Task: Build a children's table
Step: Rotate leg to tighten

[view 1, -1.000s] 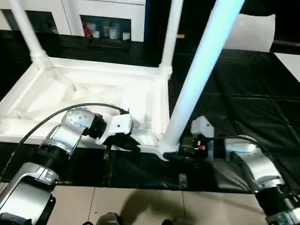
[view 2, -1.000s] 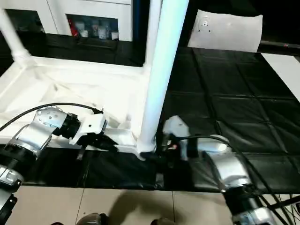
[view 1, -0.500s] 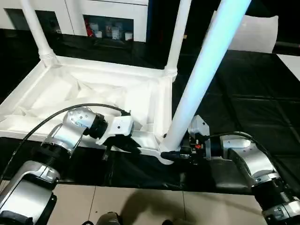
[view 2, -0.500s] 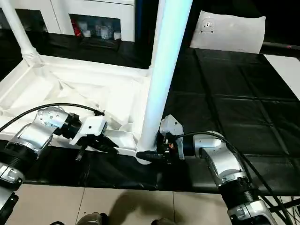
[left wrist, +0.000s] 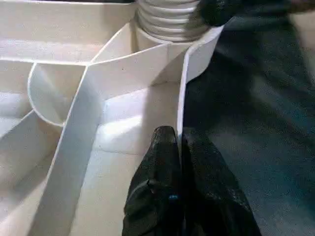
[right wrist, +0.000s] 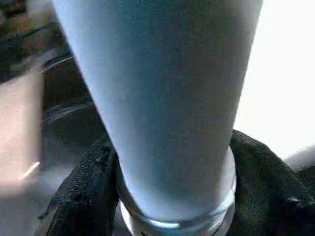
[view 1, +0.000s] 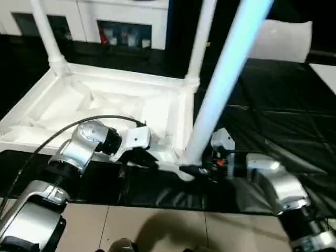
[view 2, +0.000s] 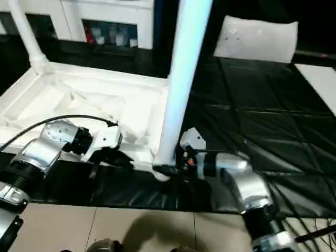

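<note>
A black-covered work table stands above pale tile; cabinet behind.
Left fingers pinch the tabletop rim; right fingers clasp the near leg.

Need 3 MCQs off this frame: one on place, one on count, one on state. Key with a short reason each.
1. Where does the right pincer sit?
A. at the base of the nearest leg
B. on the cabinet door
C. at the tabletop's far rim

2. How many legs stand in the tabletop's corner sockets?
A. one
B. three
C. four

3. What is the left pincer doing?
A. hanging open over the black cover
B. shut on the tabletop's rim
C. holding a loose leg

Key:
1 A: its black fingers flank the nearest leg just above the socket.
2 B: two far legs and the nearest one stand on the tabletop; the fourth corner bears none.
3 B: the left wrist view shows both fingers pressed on the thin rim wall.
</note>
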You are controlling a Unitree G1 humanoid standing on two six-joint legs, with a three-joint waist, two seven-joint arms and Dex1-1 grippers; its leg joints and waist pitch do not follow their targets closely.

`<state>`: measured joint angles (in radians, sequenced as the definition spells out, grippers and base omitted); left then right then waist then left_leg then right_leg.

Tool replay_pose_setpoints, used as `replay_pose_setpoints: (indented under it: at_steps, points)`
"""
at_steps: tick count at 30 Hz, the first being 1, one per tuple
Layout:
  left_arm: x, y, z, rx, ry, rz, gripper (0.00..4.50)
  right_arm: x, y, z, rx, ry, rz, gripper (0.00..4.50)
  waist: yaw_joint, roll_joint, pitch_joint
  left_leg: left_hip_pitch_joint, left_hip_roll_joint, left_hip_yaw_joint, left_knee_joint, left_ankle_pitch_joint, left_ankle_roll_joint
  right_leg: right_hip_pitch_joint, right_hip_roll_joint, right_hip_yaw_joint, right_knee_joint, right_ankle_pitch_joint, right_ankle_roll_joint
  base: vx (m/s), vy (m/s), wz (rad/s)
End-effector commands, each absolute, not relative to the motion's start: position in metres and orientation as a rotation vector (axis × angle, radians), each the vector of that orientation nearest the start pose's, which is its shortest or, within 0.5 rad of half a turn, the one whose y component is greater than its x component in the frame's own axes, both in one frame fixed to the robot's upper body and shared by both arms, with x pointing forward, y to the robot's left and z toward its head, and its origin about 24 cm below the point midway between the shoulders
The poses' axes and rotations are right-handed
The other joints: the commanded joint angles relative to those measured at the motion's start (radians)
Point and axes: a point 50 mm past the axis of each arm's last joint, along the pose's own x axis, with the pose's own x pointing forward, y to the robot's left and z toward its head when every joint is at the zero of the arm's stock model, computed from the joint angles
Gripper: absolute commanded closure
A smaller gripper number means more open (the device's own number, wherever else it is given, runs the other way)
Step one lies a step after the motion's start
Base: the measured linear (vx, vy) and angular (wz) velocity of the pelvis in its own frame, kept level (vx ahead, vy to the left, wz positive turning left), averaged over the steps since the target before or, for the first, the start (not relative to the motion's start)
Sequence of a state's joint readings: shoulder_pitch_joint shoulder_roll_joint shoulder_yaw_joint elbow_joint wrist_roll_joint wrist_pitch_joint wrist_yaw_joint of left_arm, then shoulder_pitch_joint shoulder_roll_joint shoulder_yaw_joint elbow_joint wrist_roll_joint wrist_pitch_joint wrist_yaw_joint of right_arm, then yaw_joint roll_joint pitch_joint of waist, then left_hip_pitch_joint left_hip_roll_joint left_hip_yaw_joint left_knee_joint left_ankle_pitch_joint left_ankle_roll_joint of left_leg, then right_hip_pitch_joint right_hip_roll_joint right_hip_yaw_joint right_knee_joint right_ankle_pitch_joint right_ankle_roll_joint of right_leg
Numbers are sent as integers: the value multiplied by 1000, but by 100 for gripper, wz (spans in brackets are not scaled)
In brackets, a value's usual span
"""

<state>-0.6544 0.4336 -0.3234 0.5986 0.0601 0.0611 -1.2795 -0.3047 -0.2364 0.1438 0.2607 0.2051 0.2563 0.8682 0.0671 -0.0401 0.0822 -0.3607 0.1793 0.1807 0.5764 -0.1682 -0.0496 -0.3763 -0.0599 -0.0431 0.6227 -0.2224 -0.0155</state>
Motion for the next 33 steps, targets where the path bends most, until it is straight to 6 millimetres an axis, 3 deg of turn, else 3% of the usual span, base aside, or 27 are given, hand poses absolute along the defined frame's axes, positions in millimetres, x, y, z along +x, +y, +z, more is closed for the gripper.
replay_pose_setpoints:
  at_steps: [1,3,5,6,8,12,14,18,22,25,27,29,33]
  points:
    - [327,114,66,457,400,-1279,450,283,-88,33,99,297,968,172,-11,8,-41,21,59,-36,-82,-411,-61,11,-100,47,-113,-551,-153,-53,19,-10]
    - [327,103,66,420,383,-1249,450,287,-80,33,139,295,903,173,-23,8,-46,22,59,-42,-86,-420,-64,10,-99,45,-118,-549,-134,0,0,0]
    - [328,83,66,371,366,-1186,450,293,-66,32,204,309,785,173,-40,9,-48,12,58,-44,-92,-421,-69,14,-92,42,-111,-465,-150,0,0,0]
    - [328,72,66,357,361,-1146,450,296,-58,31,220,319,726,173,-41,13,-49,22,58,-40,-88,-427,-64,3,-92,48,-113,-435,-159,0,0,0]
    - [331,53,68,361,348,-1066,450,303,-42,32,207,333,614,173,-50,11,-48,18,54,-39,-87,-418,-63,3,-92,51,-111,-422,-166,0,0,0]
    - [332,45,69,400,339,-1036,450,308,-34,34,209,323,568,173,-54,11,-50,14,47,-32,-82,-384,-30,5,-88,54,-117,-382,-153,0,0,0]
    - [333,49,66,453,345,-1041,450,310,-35,39,238,292,566,117,-52,15,-51,14,49,-29,-82,-369,-18,5,-88,56,-117,-344,-153,0,0,0]
    - [332,73,63,510,371,-1040,450,310,-58,44,194,206,552,72,-52,13,-55,8,51,-27,-82,-335,0,10,-85,56,-110,-280,-165,0,0,0]
    - [332,93,62,514,384,-1044,450,308,-78,46,176,176,567,49,-51,14,-56,3,51,-26,-81,-315,6,15,-87,54,-111,-297,-172,0,0,0]
    - [329,110,64,528,369,-1106,450,306,-102,49,123,159,585,12,-51,11,-59,-6,50,-24,-79,-262,20,23,-83,54,-103,-225,-173,0,0,0]
    - [327,116,66,530,353,-1155,450,301,-114,51,93,174,677,6,-51,10,-68,-8,48,-20,-69,-188,42,30,-81,55,-93,-114,-196,0,0,0]
    - [326,117,67,525,356,-1163,450,299,-116,51,80,174,710,6,-48,11,-68,-8,47,-15,-63,-146,66,29,-76,52,-84,-21,-223,0,0,0]
    - [317,125,66,582,370,-1320,450,292,-138,58,-14,165,902,6,-45,14,-69,-6,52,-15,-60,-139,83,32,-76,49,-80,-3,-252,0,0,0]
